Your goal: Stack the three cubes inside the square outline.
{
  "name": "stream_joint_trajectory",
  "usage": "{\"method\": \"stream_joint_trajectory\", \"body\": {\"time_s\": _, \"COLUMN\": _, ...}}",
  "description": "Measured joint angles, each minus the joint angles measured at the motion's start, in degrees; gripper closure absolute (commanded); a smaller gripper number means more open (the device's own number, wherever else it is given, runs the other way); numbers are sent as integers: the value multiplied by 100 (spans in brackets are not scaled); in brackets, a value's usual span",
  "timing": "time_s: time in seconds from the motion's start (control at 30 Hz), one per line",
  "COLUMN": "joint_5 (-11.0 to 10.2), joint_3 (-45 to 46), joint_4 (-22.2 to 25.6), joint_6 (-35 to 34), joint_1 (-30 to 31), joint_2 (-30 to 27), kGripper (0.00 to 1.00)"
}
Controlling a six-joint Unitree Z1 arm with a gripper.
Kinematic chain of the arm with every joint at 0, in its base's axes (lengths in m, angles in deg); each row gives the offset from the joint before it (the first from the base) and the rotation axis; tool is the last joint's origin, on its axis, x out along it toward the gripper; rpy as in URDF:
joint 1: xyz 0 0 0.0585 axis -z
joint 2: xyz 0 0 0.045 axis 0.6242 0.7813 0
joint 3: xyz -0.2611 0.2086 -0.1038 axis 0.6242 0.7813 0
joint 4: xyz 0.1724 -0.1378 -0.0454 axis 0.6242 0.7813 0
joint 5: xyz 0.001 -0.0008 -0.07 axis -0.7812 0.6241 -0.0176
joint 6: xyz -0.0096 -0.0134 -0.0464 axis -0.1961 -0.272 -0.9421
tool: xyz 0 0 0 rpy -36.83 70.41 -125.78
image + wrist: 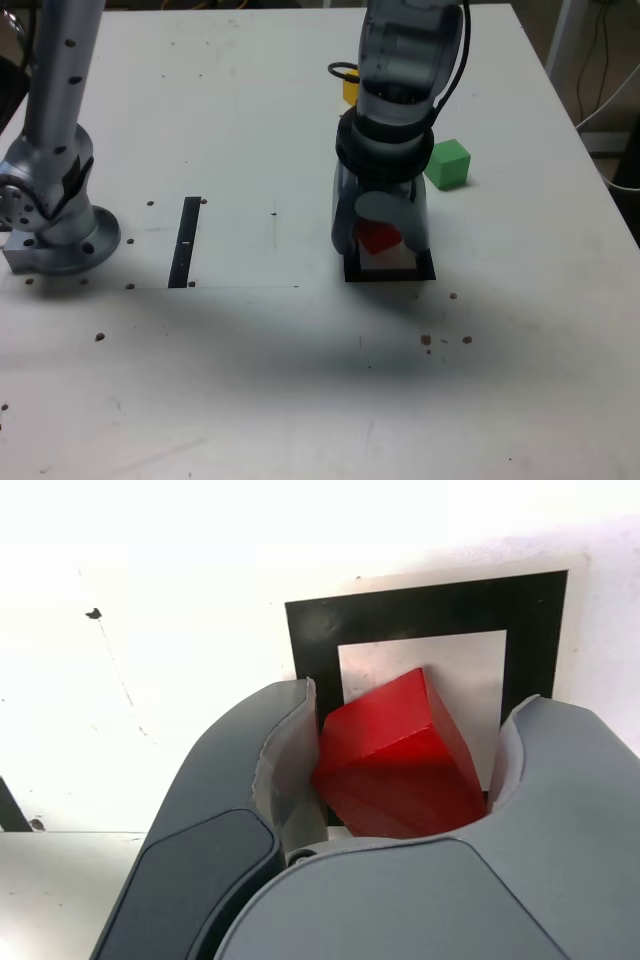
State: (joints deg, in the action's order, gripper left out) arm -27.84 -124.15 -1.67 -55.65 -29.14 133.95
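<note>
- A silver metal arm base [55, 215] is sitting at the exterior view's left edge of the white flat counter [250, 380], at about nine o'clock from the counter's middle.
- A narrow straight black strip [186, 241] is lying flat just right of that base, running toward six o'clock.
- A thick black square outline with a pale centre [390, 270] [420, 615] is lying flat further right in the exterior view, near the counter's middle.
- The grey plastic hand [380, 235] [400, 770] is pointing down over that outline, with its jaws clamping a small solid red cube [377, 238] [395, 765] between them.
- The red cube is sitting tilted in the grip, one corner up in the wrist view, above the outline's pale centre; whether it is touching the counter cannot be told.
- A small solid yellow cube [350, 90] is peeking out behind the arm, at about twelve o'clock from the outline, mostly hidden, with a black cable loop [342, 70] beside it.
- A small solid green cube [447, 163] is resting on the counter at about one o'clock from the outline, apart from it.
</note>
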Motion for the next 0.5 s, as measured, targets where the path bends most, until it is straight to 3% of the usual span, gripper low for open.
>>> {"method": "stream_joint_trajectory", "body": {"time_s": 0.5, "joint_5": 114, "joint_3": 178, "joint_4": -347, "joint_6": 63, "joint_1": 0, "joint_2": 84, "kGripper": 16}}
